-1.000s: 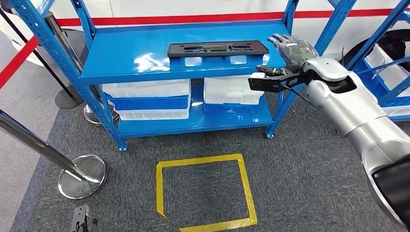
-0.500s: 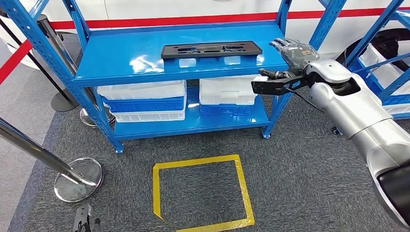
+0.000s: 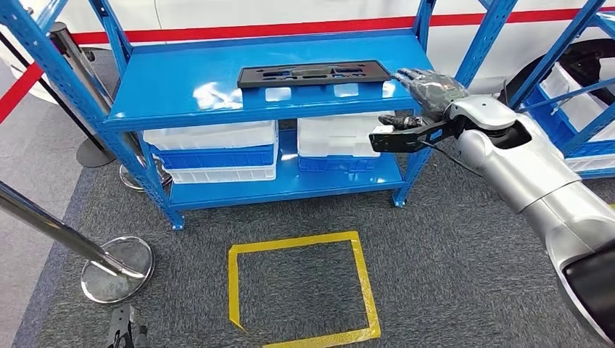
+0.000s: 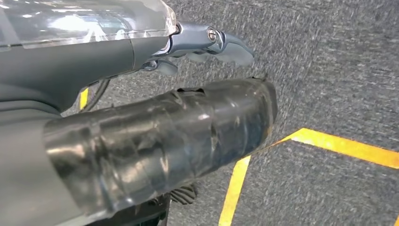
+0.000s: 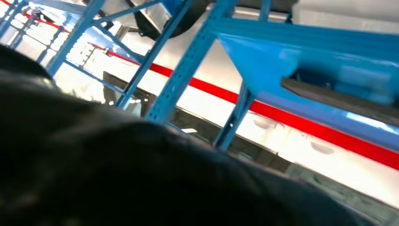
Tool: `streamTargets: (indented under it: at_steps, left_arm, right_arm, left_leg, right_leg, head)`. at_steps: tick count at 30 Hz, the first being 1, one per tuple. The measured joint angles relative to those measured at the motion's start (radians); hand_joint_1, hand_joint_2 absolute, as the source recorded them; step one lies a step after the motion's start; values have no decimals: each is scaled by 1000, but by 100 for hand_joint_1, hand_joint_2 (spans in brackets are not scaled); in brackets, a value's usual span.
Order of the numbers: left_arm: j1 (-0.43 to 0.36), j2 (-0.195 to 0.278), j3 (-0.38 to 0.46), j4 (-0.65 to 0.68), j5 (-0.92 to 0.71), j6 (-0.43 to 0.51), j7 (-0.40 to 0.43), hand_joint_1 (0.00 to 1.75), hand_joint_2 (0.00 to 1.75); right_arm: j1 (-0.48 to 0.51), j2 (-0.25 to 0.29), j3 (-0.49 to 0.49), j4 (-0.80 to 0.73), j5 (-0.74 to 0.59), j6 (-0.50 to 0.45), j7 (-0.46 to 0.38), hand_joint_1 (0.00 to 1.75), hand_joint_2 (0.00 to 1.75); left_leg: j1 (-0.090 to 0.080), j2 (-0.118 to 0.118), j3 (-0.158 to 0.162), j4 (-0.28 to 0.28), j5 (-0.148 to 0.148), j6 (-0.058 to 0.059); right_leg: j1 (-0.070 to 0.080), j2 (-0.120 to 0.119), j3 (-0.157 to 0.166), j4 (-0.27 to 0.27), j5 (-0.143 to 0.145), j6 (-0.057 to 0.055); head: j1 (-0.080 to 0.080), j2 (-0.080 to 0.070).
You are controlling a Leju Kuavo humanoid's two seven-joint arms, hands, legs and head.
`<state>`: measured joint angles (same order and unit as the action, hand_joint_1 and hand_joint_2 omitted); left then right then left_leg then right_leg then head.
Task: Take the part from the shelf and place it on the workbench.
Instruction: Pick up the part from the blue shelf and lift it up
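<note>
The part is a long flat black panel with cut-outs, lying near the front edge of the blue shelf's top board. My right hand hovers at the board's right front corner, fingers spread and holding nothing. Its fingertips are a short way from the part's right end, not touching it. In the right wrist view the part shows edge-on on the blue board beyond the dark blurred hand. My left hand hangs over the grey carpet, holding nothing, its thumb and fingers apart.
White and blue bins fill the lower shelf. A yellow tape square marks the carpet in front. A chrome stanchion base stands at the left, and a second blue rack at the right.
My right hand has moved left along the shelf's front edge, closer to the part's right end. The view has shifted slightly; the part lies where it was.
</note>
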<state>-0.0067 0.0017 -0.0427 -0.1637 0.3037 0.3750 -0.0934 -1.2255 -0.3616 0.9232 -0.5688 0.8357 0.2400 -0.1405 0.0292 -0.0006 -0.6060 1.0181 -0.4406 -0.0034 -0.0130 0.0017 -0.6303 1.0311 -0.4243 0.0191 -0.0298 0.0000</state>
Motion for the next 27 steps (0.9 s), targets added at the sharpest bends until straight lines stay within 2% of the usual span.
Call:
streamTargets:
  at_steps: [2, 3, 4, 6, 7, 8, 9, 10, 12, 13, 16, 18, 20, 22, 23, 24, 25, 26, 27]
  left_arm:
    - [0, 0, -1, 0, 0, 0, 0, 0, 0]
    - [-1, -1, -1, 0, 0, 0, 0, 0, 0]
    - [-1, -1, -2, 0, 0, 0, 0, 0, 0]
    - [0, 0, -2, 0, -1, 0, 0, 0, 0]
    - [1, 1, -2, 0, 0, 0, 0, 0, 0]
    - [2, 2, -2, 0, 0, 0, -1, 0, 0]
    - [2, 2, -2, 0, 0, -1, -2, 0, 0]
    - [2, 2, -2, 0, 0, -1, -5, 0, 0]
    - [1, 4, -2, 0, 1, -4, -11, 0, 0]
    - [1, 5, -2, 0, 1, -6, -14, 0, 0]
    - [1, 7, -2, 0, 0, -11, -27, 0, 0]
    - [1, 8, -4, 0, -2, -11, -35, 0, 0]
    - [1, 8, -5, 0, -3, -11, -37, 0, 0]
    - [1, 8, -6, 0, -4, -11, -37, 0, 0]
    - [2, 8, -6, 0, -4, -11, -37, 0, 0]
    - [2, 8, -6, 0, -4, -11, -37, 0, 0]
    - [2, 8, -6, 0, -4, -11, -37, 0, 0]
    - [2, 8, -6, 0, -4, -11, -37, 0, 0]
    - [2, 8, -6, 0, -3, -12, -37, 0, 0]
  right_arm:
    - [0, 1, 6, -7, 2, 1, 0, 0, 0]
    - [-1, 2, 9, -11, 2, 1, 0, 0, 0]
    - [-2, 3, 10, -15, 3, 1, 0, 0, 0]
    - [-1, 5, 11, -18, 3, 2, 0, 0, 0]
    - [1, 6, 11, -18, 3, 3, 0, 0, 0]
    - [3, 7, 12, -18, 4, 4, 0, 0, 0]
    - [4, 10, 13, -19, 4, 7, 1, 0, 0]
    - [5, 12, 14, -20, 5, 9, 1, 0, 0]
    - [4, 19, 21, -22, 7, 11, 4, 0, 0]
    - [5, 22, 25, -23, 8, 12, 6, 0, 0]
    - [7, 24, 40, -24, 9, 12, 11, 0, 0]
    - [6, 24, 47, -26, 7, 12, 12, 0, 0]
    - [3, 23, 54, -27, 6, 12, 13, 0, 0]
    - [5, 22, 61, -27, 6, 12, 14, 0, 0]
    - [8, 21, 65, -27, 6, 12, 14, 0, 0]
    - [10, 21, 68, -27, 6, 12, 14, 0, 0]
    - [10, 21, 71, -27, 5, 12, 14, 0, 0]
    - [10, 20, 73, -27, 5, 12, 14, 0, 0]
    - [10, 19, 75, -27, 5, 12, 14, 0, 0]
  left_leg:
    - [2, 1, -1, 5, -9, -10]
    - [3, 1, -10, 29, -24, -13]
    - [4, 1, -30, 72, -48, -14]
    - [1, 1, -95, 206, -105, -13]
    - [0, 1, -126, 261, -120, -12]
    - [-2, 1, -145, 288, -118, -10]
    - [-3, 1, -144, 273, -96, -6]
    - [-5, 1, -123, 221, -59, 0]
    - [-13, 1, -62, 85, 1, 15]
    - [-16, 1, -40, 41, 13, 21]
    - [-20, 1, -21, 5, 11, 31]
    - [-17, 1, -6, -9, 14, 39]
    - [-15, 1, 5, -16, 15, 44]
    - [-14, 0, 8, -16, 10, 45]
    - [-14, 0, 11, -16, 6, 44]
    - [-13, 0, 15, -15, 2, 42]
    - [-12, 0, 21, -13, -4, 39]
    - [-11, 0, 28, -12, -10, 35]
    - [-10, 0, 35, -12, -16, 30]
  right_leg:
    - [-1, 0, 5, -5, 1, -17]
    - [-2, -1, 10, -9, 2, -26]
    - [-2, -1, 14, -13, 2, -35]
    - [5, -2, 18, -11, -3, -46]
    - [9, -1, 19, -10, -5, -50]
    - [13, 1, 20, -8, -8, -53]
    - [17, 3, 21, -6, -10, -55]
    - [20, 5, 24, -4, -14, -56]
    - [25, 8, 28, 1, -22, -52]
    - [26, 10, 28, 2, -24, -49]
    - [26, 13, 29, 4, -21, -33]
    - [23, 10, 25, 26, -33, -24]
    - [17, 8, -17, 112, -79, -14]
    - [9, 8, -89, 229, -126, -3]
    - [4, 7, -115, 260, -129, 2]
    - [0, 5, -122, 254, -112, 5]
    - [-4, 3, -109, 211, -75, 8]
    - [-7, 1, -82, 141, -28, 10]
    - [-7, -1, -57, 77, 5, 9]
  head:
    - [-1, 0]
    - [-1, 0]
    - [-1, 0]
    - [-1, 0]
    - [-1, 0]
    - [-1, 0]
    - [-1, 0]
    - [-1, 0]
    - [-1, 0]
    - [-1, 0]
    - [-1, 0]
    - [0, 0]
    - [1, 0]
    - [1, 0]
    - [1, 0]
    - [1, 0]
    - [1, 0]
    - [1, 0]
    - [1, 0]
